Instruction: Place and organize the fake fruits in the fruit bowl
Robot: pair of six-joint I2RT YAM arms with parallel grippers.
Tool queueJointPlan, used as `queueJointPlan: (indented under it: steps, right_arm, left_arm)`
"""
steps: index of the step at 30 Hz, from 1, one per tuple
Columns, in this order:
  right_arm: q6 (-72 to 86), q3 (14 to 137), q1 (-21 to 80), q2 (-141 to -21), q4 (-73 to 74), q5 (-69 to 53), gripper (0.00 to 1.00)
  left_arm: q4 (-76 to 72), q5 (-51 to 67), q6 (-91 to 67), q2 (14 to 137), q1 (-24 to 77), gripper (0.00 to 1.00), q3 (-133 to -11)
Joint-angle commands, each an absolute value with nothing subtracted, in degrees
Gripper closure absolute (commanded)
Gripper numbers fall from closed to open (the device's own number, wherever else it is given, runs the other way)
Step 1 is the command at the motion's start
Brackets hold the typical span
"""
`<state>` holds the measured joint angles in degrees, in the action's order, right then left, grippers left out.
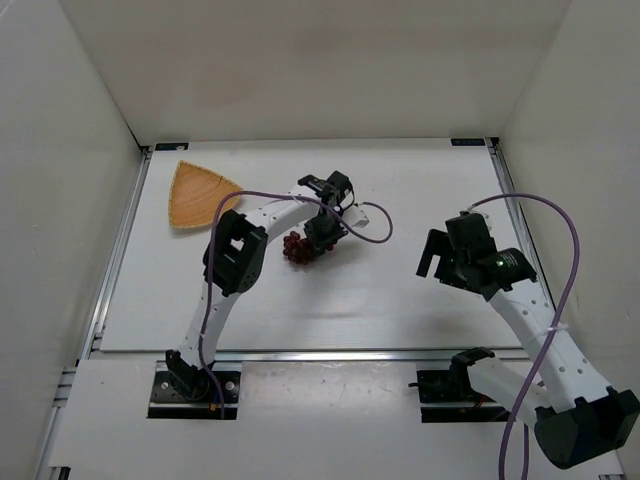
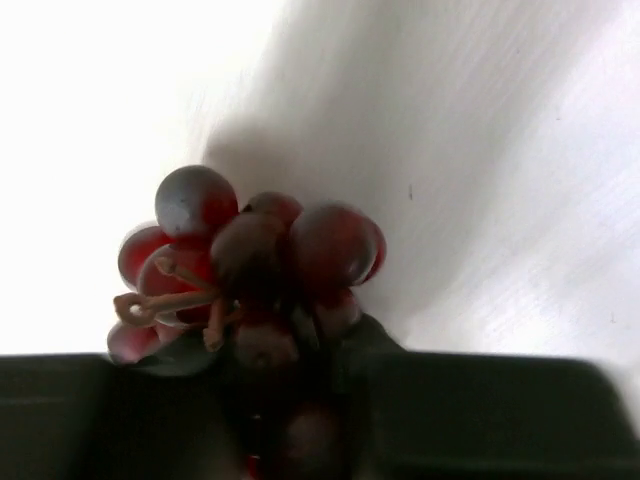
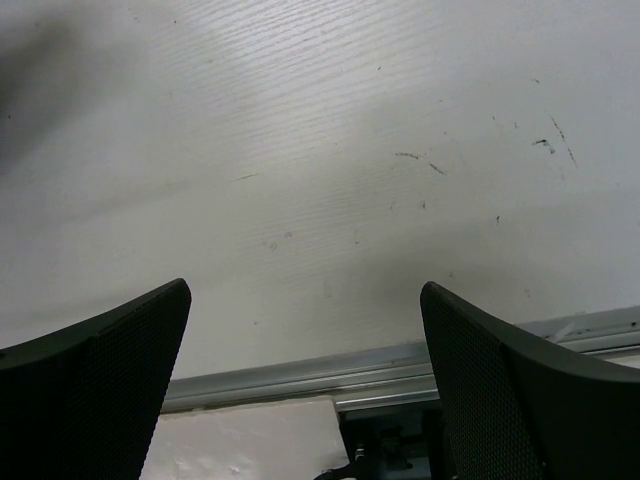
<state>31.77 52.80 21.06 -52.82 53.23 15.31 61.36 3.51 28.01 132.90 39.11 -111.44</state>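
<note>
Grapes [image 1: 296, 247] sat pinched in my L gripper [image 1: 312, 243], bowl [image 1: 195, 195] at 10 o'clock from it; R gripper [image 3: 305, 380] spread, farther off.

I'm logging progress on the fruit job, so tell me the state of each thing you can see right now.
grape bunch: held in the left gripper, not in the fruit bowl.
fruit bowl: empty, upright, apart from the grape bunch.
left gripper: closed on the grape bunch.
right gripper: open, holding nothing.
</note>
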Motion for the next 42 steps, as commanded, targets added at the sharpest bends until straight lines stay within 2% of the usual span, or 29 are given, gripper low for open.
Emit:
queueJointPlan:
  steps: [1, 6, 11, 12, 18, 23, 24, 25, 28, 31, 37, 42]
  right_arm:
    - [31.29, 53.17, 21.01, -55.1, 49.31, 14.68, 0.0]
    - [30.67, 55.89, 21.01, -61.78, 43.95, 10.82, 0.0]
    - [30.15, 58.97, 21.01, -69.07, 40.0, 8.09, 0.0]
    - [30.15, 59.76, 21.01, -70.13, 39.29, 7.39, 0.0]
    - [29.53, 65.47, 21.53, -76.28, 38.76, 7.38, 0.0]
    - [28.48, 67.14, 21.53, -78.31, 38.76, 6.86, 0.0]
    - [28.48, 67.15, 21.53, -78.31, 39.37, 6.86, 0.0]
    - [28.48, 67.15, 21.53, -78.31, 39.9, 7.55, 0.0]
    - [28.48, 67.15, 21.53, -78.31, 40.51, 8.7, 0.0]
    - [28.48, 66.1, 21.53, -77.61, 40.52, 8.7, 0.0]
    - [29.0, 63.73, 21.53, -76.38, 40.52, 8.7, 0.0]
    - [29.0, 63.72, 21.53, -75.85, 40.0, 8.7, 0.0]
  left_arm:
    - [64.51, 4.57, 24.53, 123.09, 37.45, 0.84, -109.61]
    - [65.57, 0.1, 22.32, 110.32, 32.09, 0.86, -107.49]
    - [60.48, -5.26, 21.62, 100.91, 22.08, 0.8, -105.3]
    - [59.34, -7.36, 22.14, 100.9, 18.23, 0.78, -104.68]
    - [55.38, -9.67, 23.73, 109.76, 7.05, 0.75, -108.18]
    - [56.16, -6.95, 23.12, 121.45, 1.05, 0.69, -120.48]
    - [56.16, -6.94, 23.12, 122.77, 0.36, 0.5, -121.89]
    - [56.16, -6.25, 23.12, 124.52, 0.35, 0.37, -122.86]
    - [54.41, -6.24, 23.12, 125.59, 0.35, 0.08, -123.49]
    - [53.79, -8.78, 21.89, 125.6, -0.17, 0.0, -123.49]
    - [53.79, -6.87, 18.81, 117.0, -1.41, 0.0, -124.01]
    - [53.79, -4.39, 20.03, 104.08, -3.59, 0.0, -121.4]
